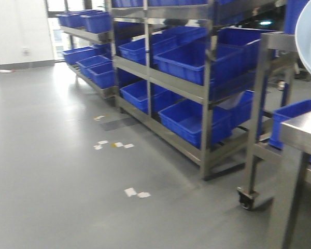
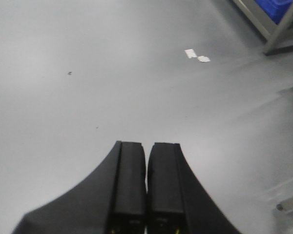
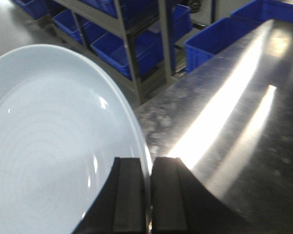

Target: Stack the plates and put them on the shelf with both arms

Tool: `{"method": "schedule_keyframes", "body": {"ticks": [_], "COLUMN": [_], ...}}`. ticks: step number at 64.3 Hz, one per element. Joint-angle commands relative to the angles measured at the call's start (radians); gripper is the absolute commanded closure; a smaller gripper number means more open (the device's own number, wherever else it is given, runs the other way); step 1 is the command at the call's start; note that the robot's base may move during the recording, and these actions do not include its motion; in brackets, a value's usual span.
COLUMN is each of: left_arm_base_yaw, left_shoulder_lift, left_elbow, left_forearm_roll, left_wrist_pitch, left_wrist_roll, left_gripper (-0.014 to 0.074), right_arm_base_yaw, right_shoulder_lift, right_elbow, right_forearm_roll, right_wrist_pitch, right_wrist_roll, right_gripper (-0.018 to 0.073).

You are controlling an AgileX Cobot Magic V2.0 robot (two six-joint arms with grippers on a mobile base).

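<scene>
One pale blue-white plate (image 3: 44, 146) with faint rings inside fills the left half of the right wrist view. My right gripper (image 3: 149, 163) is shut on its rim, one finger on each face, and holds it on edge above a steel tabletop (image 3: 244, 122). An arc of the same plate (image 1: 310, 39) shows at the upper right edge of the front view. My left gripper (image 2: 147, 148) is shut with nothing in it, hanging over bare grey floor (image 2: 112, 73). A second plate is out of view.
Steel shelf racks (image 1: 205, 98) holding blue bins (image 1: 189, 59) run along the right and back. A steel table corner (image 1: 303, 132) stands at the near right, with a castered frame leg (image 1: 249, 197) beside it. Paper scraps (image 1: 137, 193) lie on the floor.
</scene>
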Motion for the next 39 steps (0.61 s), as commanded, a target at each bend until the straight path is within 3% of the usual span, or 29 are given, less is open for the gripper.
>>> {"method": "schedule_keyframes", "body": {"ticks": [1, 39], "left_arm_base_yaw": [0.002, 0.002], "left_shoulder_lift": [0.002, 0.002], "left_elbow": [-0.028, -0.028], "left_forearm_roll": [0.011, 0.011], "left_wrist_pitch": [-0.058, -0.058], "left_wrist_roll": [-0.009, -0.009], "left_gripper": [0.0499, 0.0499], "right_arm_base_yaw": [-0.004, -0.004], "right_shoulder_lift": [0.002, 0.002], "right_elbow": [-0.03, -0.03], "right_forearm_roll": [-0.004, -0.004], "right_wrist_pitch": [-0.093, -0.093], "right_wrist_roll": [-0.002, -0.002], "right_gripper": [0.0508, 0.0508]}}
